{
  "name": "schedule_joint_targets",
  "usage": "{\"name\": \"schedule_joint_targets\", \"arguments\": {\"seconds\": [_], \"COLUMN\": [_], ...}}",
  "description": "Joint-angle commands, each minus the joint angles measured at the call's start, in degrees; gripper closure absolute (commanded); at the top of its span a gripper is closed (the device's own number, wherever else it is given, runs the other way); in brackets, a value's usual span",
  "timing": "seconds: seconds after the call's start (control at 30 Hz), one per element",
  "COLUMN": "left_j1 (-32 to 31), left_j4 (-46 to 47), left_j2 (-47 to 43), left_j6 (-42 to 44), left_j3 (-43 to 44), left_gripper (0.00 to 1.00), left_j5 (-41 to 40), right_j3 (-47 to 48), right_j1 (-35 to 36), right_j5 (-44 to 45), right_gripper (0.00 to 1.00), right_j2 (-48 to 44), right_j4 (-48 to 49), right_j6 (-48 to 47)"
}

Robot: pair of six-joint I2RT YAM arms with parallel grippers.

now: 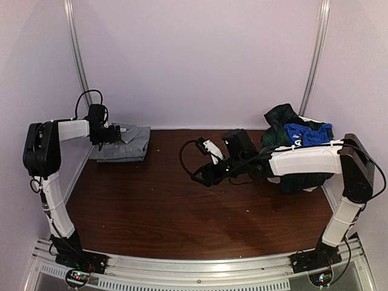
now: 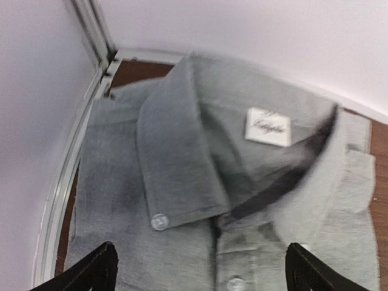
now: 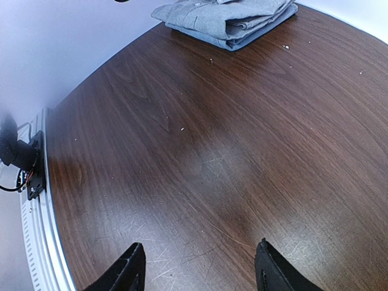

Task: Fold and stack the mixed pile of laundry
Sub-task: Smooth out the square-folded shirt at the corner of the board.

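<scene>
Left arm point(image 1: 53, 197): white link shells, bulky black joint housings. Thin black left cable point(image 1: 85, 97) arching over wrist.
Right arm point(image 1: 303, 160): same white-and-black build. Black right cable point(image 1: 185, 159) looping beside wrist unit.
Black base plates point(image 1: 82, 262) under both arms, tiny coloured lights just in front.
Left gripper point(image 2: 200, 276), right gripper point(image 3: 203, 270): matte black fingers point(image 2: 91, 271), angular, tapering toward tips.
</scene>
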Motion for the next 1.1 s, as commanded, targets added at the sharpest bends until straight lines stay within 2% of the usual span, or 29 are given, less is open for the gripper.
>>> {"name": "schedule_joint_targets", "arguments": {"seconds": [0.0,0.3,0.47,0.63,0.73,0.87,1.07], "left_j1": [-4.39,-10.01,-10.19,-9.17,-7.52,-4.24,-3.73], "left_j4": [2.86,-0.54,-5.99,-11.34,-13.9,-14.44,-16.21], "left_j2": [-4.52,3.51,12.24,17.37,19.63,21.32,20.74], "left_j6": [4.08,3.06,0.89,-1.41,-2.12,-2.21,5.19], "left_j3": [0.21,2.15,9.35,17.81,22.19,25.47,30.92], "left_gripper": [0.02,0.02,0.02,0.02,0.02,0.02,0.02], "left_j5": [-6.52,-9.6,-13.18,-15.15,-14.5,-7.75,-5.74], "right_j3": [-0.73,-0.72,-1.04,-1.54,-1.69,-1.78,-1.65], "right_j1": [-0.36,-0.36,-0.51,-0.83,-0.93,-1.06,-1.36], "right_j5": [-0.8,-0.74,-0.2,0.09,0.22,0.43,0.42], "right_gripper": [0.38,0.38,0.37,0.37,0.37,0.36,0.35], "right_j2": [-1.96,-1.81,-1.81,-1.86,-2.07,-2.47,-3.77], "right_j4": [-0.17,-0.24,-0.69,-0.95,-0.96,-1.3,-1.4], "right_j6": [0.22,0.31,0.12,0.13,0.13,-0.01,-0.04]}}
